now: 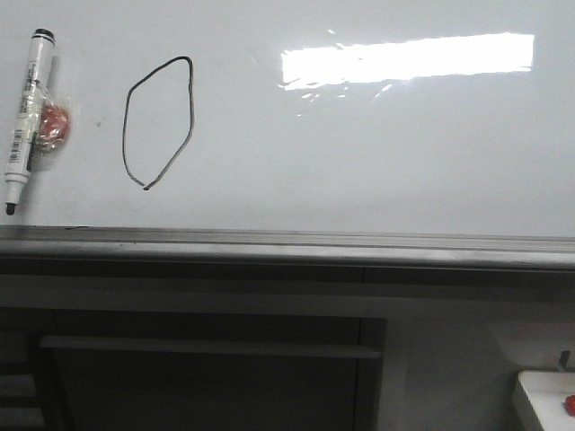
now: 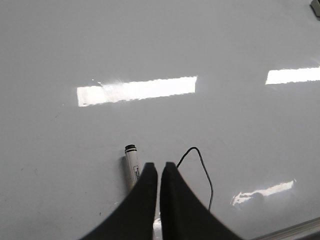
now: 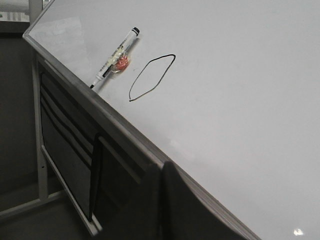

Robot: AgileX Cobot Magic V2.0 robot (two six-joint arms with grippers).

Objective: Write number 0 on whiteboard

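0 (image 1: 158, 123) drawn, loop closed on whiteboard (image 1: 377, 162) | marker (image 1: 27, 121) lies beside it, unheld | both claws together, empty | nothing left

Whiteboard (image 1: 377, 153): right of the number 0 (image 1: 158, 123) the surface is bare to the frame edge. Left of the loop, 1 marker (image 1: 25, 117) with a red blob (image 1: 54, 122) at its side lies on the board, near the loop, not touching. Grey rail (image 1: 287, 241) borders the lower edge.
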